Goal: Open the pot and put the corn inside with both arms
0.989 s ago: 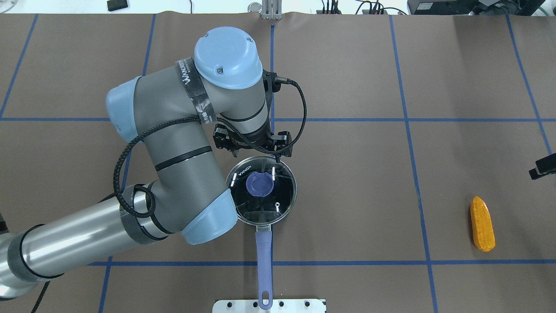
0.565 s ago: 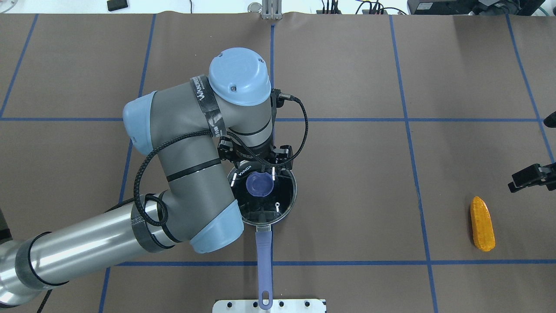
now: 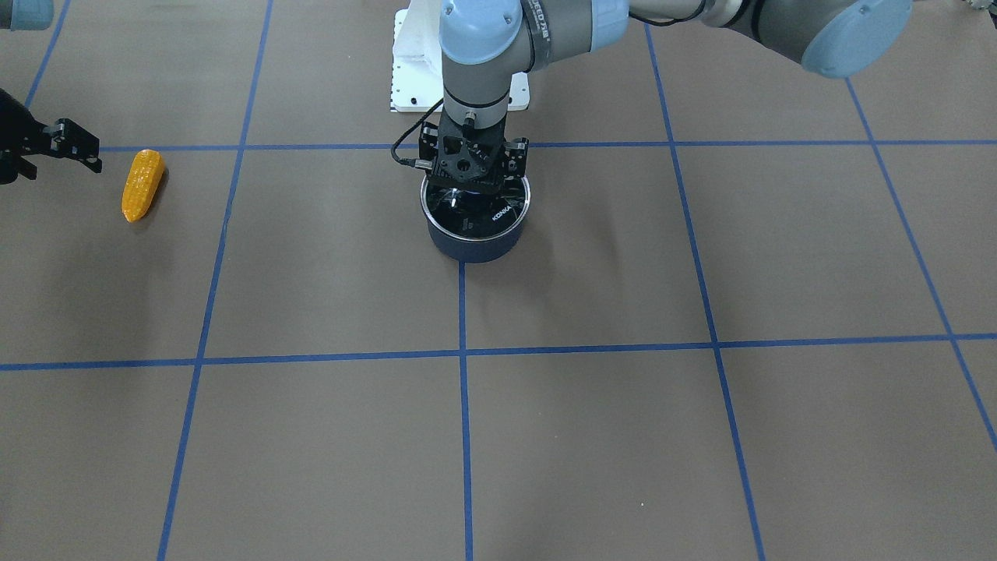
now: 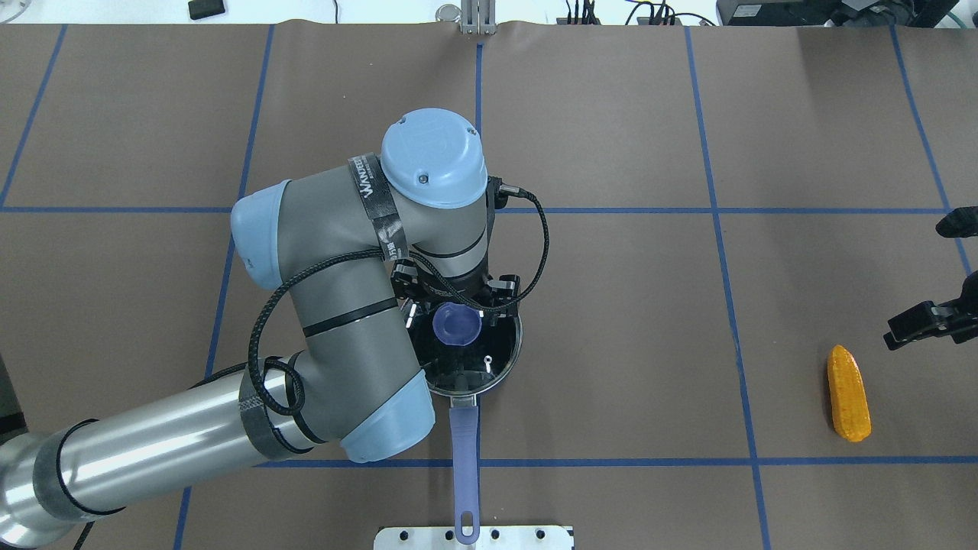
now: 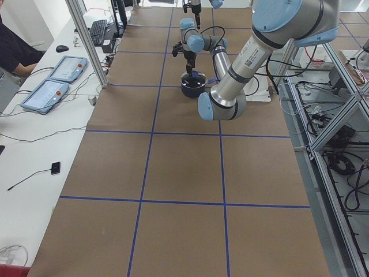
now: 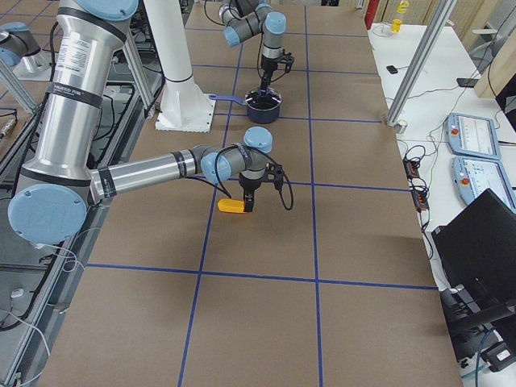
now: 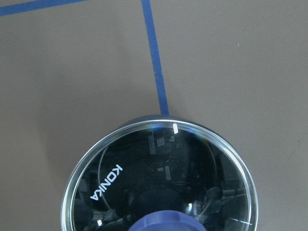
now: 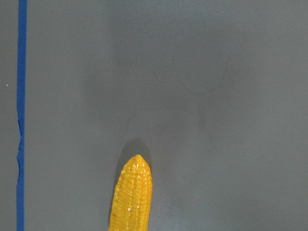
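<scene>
The dark-blue pot (image 4: 510, 365) stands mid-table with its glass lid (image 4: 493, 353) on and its purple-blue handle (image 4: 464, 458) pointing at the robot. My left gripper (image 3: 473, 181) hangs just above the lid, over the far side of the purple knob (image 4: 456, 325), and looks open and empty. The left wrist view shows the KONKA lid (image 7: 144, 178) close below. The orange-yellow corn (image 4: 848, 393) lies on the mat at the right. My right gripper (image 6: 247, 196) hovers by the corn's far tip, apart from it, and looks open. The corn's tip shows in the right wrist view (image 8: 132, 192).
The robot's white base plate (image 4: 474, 537) sits just behind the pot handle's end. Blue tape lines (image 4: 718, 229) grid the brown mat. Side benches with control pendants (image 6: 472, 133) border the table's far side.
My left arm has moved toward the robot and now covers the lid's far part and its KONKA mark. My right gripper has come further into the overhead view, toward the corn.
</scene>
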Robot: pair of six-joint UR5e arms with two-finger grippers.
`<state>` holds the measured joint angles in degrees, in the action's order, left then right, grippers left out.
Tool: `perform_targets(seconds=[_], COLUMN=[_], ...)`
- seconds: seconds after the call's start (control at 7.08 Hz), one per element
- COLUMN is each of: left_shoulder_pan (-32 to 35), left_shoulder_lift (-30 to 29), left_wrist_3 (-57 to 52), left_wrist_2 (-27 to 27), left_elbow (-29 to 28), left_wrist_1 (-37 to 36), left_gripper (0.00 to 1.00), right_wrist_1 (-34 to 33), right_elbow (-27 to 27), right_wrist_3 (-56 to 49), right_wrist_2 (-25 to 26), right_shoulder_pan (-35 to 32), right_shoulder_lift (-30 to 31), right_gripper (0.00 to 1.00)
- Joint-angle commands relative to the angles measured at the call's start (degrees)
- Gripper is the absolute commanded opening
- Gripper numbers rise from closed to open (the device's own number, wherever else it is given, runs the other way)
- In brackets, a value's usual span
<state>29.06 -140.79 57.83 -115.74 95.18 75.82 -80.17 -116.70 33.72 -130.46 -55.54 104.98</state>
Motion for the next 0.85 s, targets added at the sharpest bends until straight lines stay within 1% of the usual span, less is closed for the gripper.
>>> perform_targets(seconds=[0.0, 0.28, 0.71], left_shoulder_pan=[0.0, 0.0, 0.0], left_shoulder_lift=[0.0, 0.0, 0.1], left_wrist_3=[0.0, 0.0, 0.0], left_wrist_2=[0.0, 0.0, 0.1], left_elbow=[-0.7, -0.7, -0.8], left_wrist_1=[1.0, 1.3, 1.4], left_gripper=[0.81, 0.73, 0.72], right_wrist_1=[-0.1, -0.2, -0.2], right_elbow=[0.9, 1.6, 1.7], right_wrist_3=[0.0, 0.6, 1.5], right_wrist_2=[1.7, 2.0, 2.0], right_shoulder_pan=[2.5, 4.5, 6.3], right_shoulder_lift=[-0.3, -1.6, -2.6], right_gripper=[1.0, 1.0, 1.0])
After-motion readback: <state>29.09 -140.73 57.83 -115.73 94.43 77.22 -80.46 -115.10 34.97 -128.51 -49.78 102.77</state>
